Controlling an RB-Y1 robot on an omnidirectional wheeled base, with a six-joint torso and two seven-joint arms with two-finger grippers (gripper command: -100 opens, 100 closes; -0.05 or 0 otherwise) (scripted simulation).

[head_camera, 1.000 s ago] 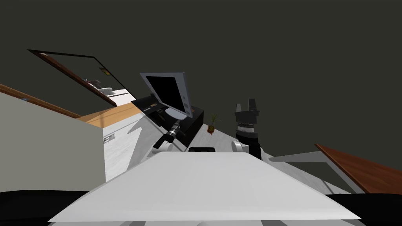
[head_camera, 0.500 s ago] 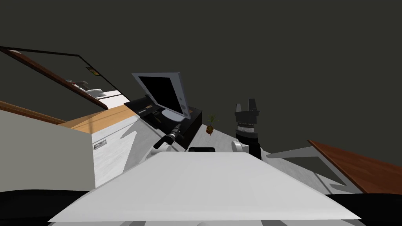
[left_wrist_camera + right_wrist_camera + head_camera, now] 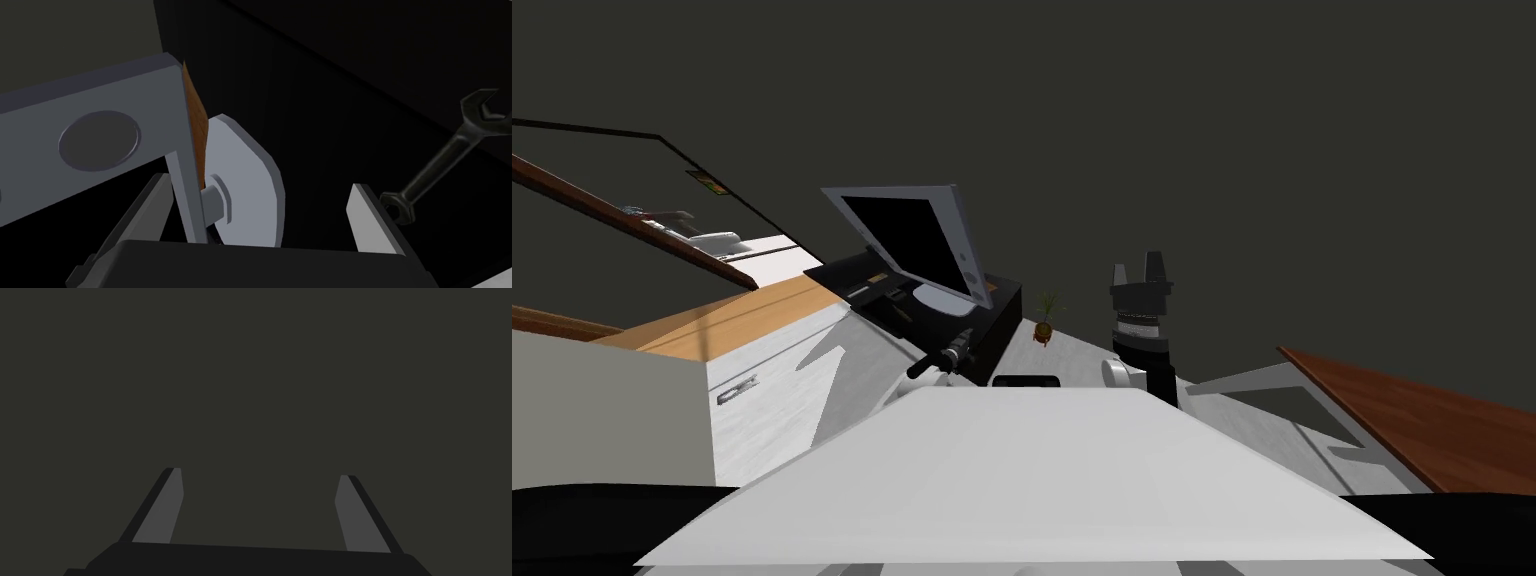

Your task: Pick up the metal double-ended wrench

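Now L pincer [image 3: 258, 182] is down at the black bench [image 3: 1002, 320], fingers apart, nothing clamped. The grey monitor [image 3: 907, 235] w/ its round stand sits betw. them, close to one finger. The dark double-ended wrench [image 3: 445, 155] lies flat on the bench outside the fingers, its near end just beside the other finger. R pincer [image 3: 1140, 272] is held up, well apart from the bench, fingers apart, empty.

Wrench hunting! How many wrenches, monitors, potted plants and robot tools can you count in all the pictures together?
wrench: 1
monitor: 1
potted plant: 1
tools: 2, the left tool and the right tool, both open
Total: 5
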